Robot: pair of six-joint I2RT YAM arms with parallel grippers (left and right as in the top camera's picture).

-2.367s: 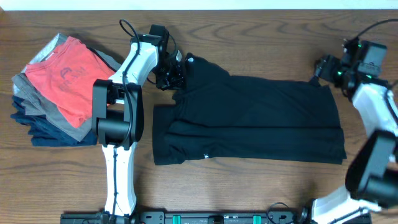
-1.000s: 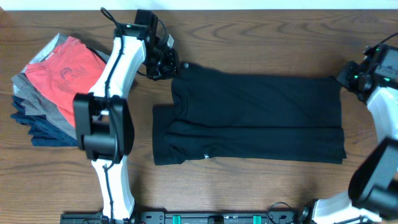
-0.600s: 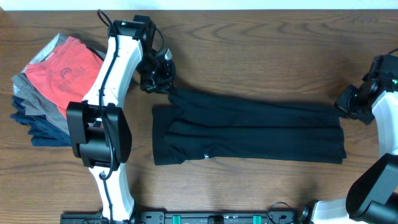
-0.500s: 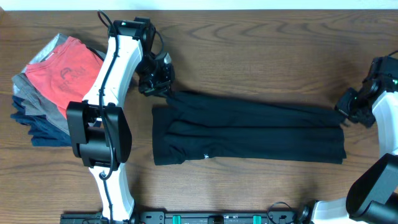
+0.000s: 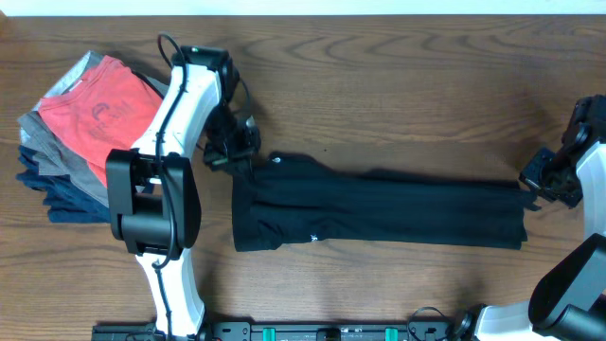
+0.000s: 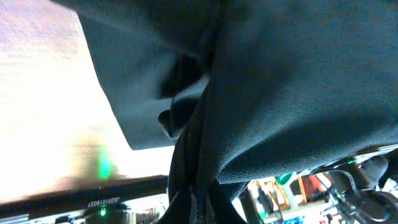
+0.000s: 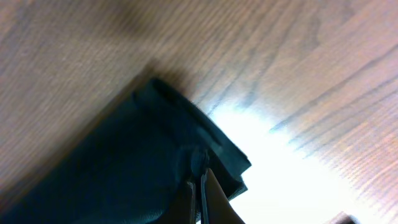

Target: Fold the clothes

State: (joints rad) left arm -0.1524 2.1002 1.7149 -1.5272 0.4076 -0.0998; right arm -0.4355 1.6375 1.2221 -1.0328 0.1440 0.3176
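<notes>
Tabletop (image 5: 398,76): left tool (image 5: 244,154), right tool (image 5: 530,183) gripping shirt (image 5: 379,210).

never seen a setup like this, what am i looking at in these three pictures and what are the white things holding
The white things are two robot arms at a wooden table, each ending in a two-finger gripper. The wide picture comes from a fixed camera above the table. The other two come from small cameras on the arms' wrists, so they are very close up and show dark cloth and bare table. A black garment lies across the table, partly folded into a long band. The left gripper pinches its far edge at one end, and the right gripper pinches it at the other end. A stack of folded clothes, a red one on top, sits beside the left arm.
</notes>
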